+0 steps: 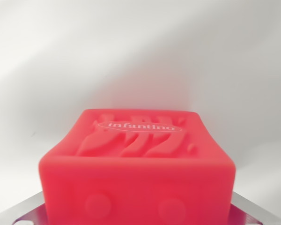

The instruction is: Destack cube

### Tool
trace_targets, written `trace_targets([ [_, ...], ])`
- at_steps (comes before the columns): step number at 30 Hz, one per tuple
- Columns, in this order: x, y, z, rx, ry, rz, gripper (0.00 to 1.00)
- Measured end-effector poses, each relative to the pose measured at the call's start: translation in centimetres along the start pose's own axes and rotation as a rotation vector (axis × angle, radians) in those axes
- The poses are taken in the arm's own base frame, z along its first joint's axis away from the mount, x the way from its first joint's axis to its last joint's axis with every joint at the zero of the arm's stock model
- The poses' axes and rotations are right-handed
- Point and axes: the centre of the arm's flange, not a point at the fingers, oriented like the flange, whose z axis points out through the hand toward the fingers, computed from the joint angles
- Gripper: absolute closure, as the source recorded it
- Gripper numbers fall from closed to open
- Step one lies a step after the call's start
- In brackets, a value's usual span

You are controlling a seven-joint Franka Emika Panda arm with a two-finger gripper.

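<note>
Red cube (138,164), embossed top reading "infantino", fills the lower wrist view between metal gripper (138,215) parts; white surface (140,56) behind. Jaws' state cannot be told.

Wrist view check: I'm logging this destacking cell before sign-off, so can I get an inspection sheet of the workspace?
Surface: plain white surface, bare behind the cube.
Job's things: red cube fills the lower middle; embossed "infantino" logo and wavy ridges on top, round bumps on the near face. No second cube visible.
Clutter: nothing seen.
Hand: only metal parts at the bottom corners, flanking the cube; open or shut cannot be told.
Cables: nothing seen.
Surroundings: white background only.
</note>
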Motion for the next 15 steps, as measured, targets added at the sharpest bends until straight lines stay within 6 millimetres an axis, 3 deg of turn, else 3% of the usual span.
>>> trace_targets([
  [6, 0.01, 0.01, 0.44, -0.001, 0.000, 0.000, 1.00],
  [7, 0.01, 0.00, 0.45, -0.001, 0.000, 0.000, 0.00],
  [15, 0.01, -0.02, 0.44, 0.000, 0.000, 0.000, 0.00],
])
